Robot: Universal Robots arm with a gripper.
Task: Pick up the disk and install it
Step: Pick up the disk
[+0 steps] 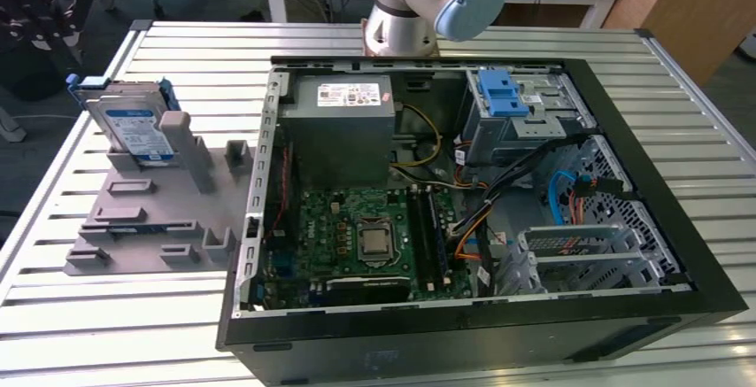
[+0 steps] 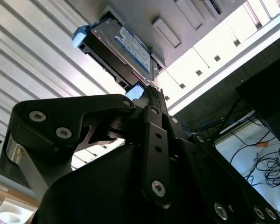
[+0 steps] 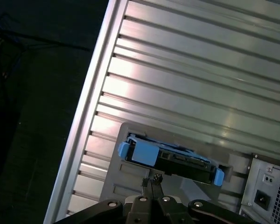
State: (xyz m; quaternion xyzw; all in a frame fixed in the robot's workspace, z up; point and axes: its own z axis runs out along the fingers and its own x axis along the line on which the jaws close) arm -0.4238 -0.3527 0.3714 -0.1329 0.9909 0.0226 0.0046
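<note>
One disk (image 1: 127, 126) stands in grey holder (image 1: 140, 228), beside open computer case (image 1: 473, 329).

Grey disk (image 1: 123, 111) with white-and-blue label (image 1: 140, 139) and blue frame (image 3: 141, 154), green motherboard (image 1: 343, 214), black case (image 1: 473, 338), ribbed silver table (image 1: 106, 325).

1. The worktop (image 1: 119, 316) is a silvery metal surface of long parallel ribbed slats with a raised rail along its edge; the slats also show in the first wrist view (image 3: 200, 70).
2. An open black computer case (image 1: 449, 338) lies flat on it with its side off and its inside facing up. It covers most of the slats.
3. A flat grey fixture plate (image 1: 130, 228) with raised blocks and slots lies on the slats just beside the case, on the exterior view's left of it.
4. The arm's base (image 1: 399, 28) stands at the worktop's edge just behind the case.
</note>
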